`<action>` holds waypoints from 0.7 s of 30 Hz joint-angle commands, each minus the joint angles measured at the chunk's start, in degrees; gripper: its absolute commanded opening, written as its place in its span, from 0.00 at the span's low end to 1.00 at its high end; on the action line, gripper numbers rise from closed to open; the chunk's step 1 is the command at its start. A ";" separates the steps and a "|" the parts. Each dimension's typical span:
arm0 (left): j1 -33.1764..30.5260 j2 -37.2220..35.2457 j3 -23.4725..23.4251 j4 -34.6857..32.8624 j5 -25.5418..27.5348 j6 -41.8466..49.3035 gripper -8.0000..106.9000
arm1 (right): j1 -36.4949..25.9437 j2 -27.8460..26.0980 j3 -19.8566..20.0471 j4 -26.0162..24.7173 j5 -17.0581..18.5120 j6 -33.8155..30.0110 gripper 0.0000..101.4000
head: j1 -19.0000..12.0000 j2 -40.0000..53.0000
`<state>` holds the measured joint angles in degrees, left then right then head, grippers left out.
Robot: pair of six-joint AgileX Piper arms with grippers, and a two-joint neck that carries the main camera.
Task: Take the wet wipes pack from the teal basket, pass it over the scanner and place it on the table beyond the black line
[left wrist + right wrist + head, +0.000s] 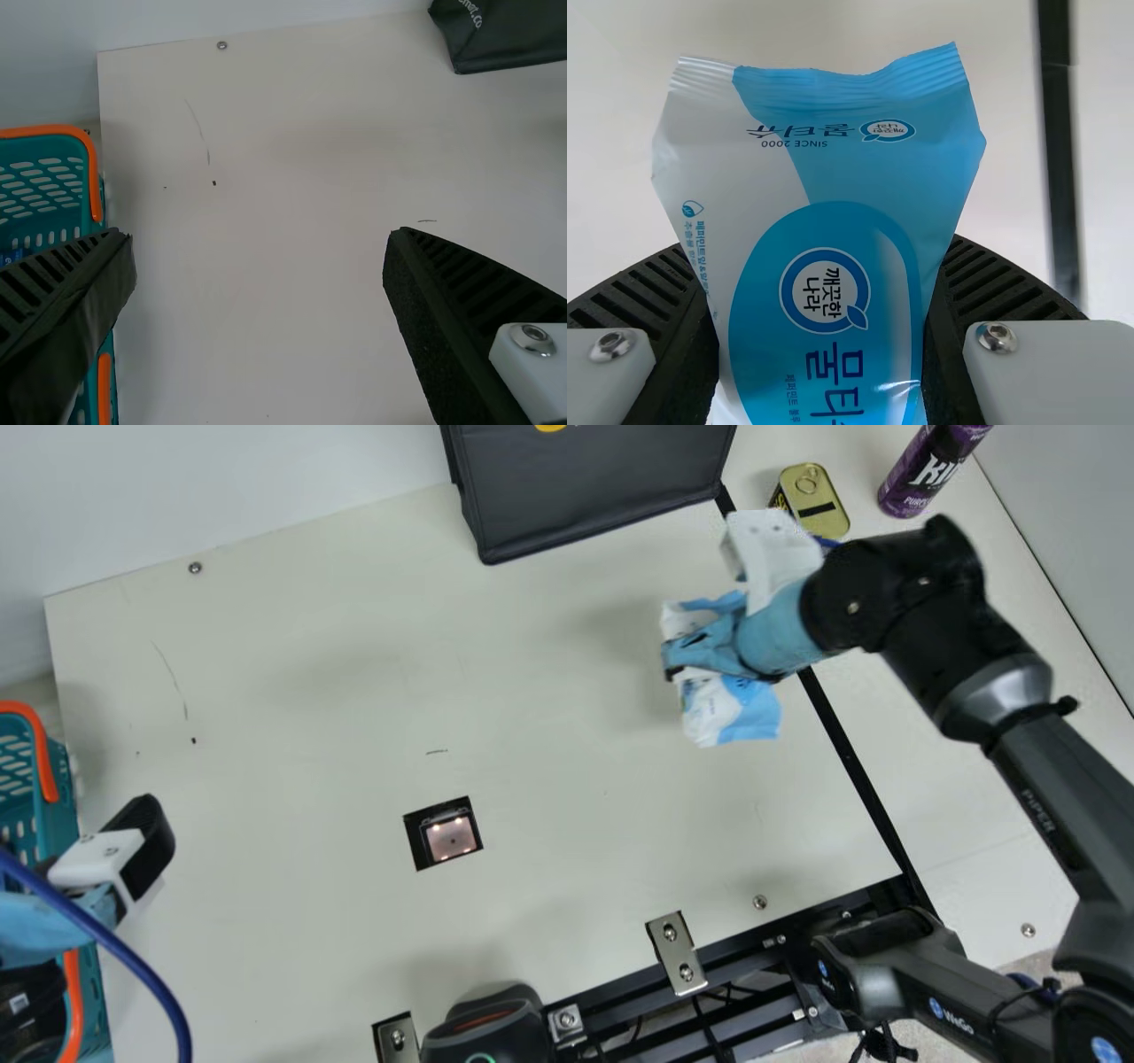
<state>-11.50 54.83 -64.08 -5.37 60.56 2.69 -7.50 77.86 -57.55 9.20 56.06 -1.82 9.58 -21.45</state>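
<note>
Gripping the wet wipes pack (726,713), the right pincer (678,666) hangs near the black line (850,753); broad table (549,753) separates it from the left pincer (142,849), spread beside the teal basket (62,819).

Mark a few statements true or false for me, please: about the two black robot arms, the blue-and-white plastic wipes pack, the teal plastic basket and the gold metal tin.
1. The right gripper holds the blue-and-white plastic wipes pack. True.

2. The pack already lies beyond the black line. False: it is in the right gripper, on the same side of the black line as the square, lit scanner window.

3. The left gripper is open, with nothing between its fingers. True.

4. The gold metal tin is inside the basket. False: the tin is on the table past the black line.

5. The teal plastic basket has orange handles. True.
</note>
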 commanded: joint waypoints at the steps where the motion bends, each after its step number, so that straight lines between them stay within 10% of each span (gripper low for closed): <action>1: 0.00 0.00 0.00 0.00 0.00 0.00 0.85 | -8.26 0.27 -0.47 0.28 0.37 -6.84 0.00 | -1.66 -0.13; 21: 0.00 0.00 0.00 0.00 0.00 0.00 0.85 | -34.25 8.95 -7.43 -2.67 -2.64 -31.91 0.00 | -1.66 -0.13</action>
<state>-11.50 54.83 -64.08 -5.37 60.56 2.69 -40.39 86.29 -64.78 6.62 54.07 -31.45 9.58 -21.45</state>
